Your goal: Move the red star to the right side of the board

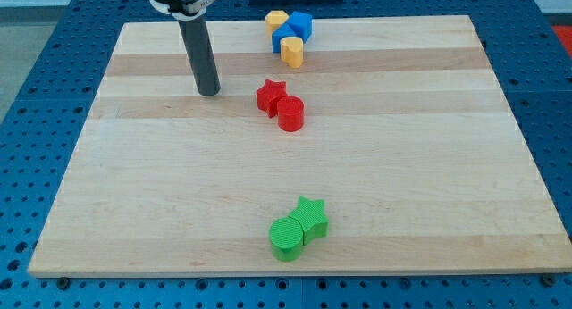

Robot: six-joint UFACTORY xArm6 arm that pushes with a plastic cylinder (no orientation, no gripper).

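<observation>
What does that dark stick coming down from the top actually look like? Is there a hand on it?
No hand or pincer shows. It is a plain, straight, dark grey cylindrical rod, smooth and slightly glossy, ending in my tip, a flat blunt end. At the view's top it fits into a wider round black collar with a pale silvery ring. No cables or markings are visible. It stands to the view's left of the red star.

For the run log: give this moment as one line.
tip left of red star | apart | red cylinder touches star | star not yet right
</observation>
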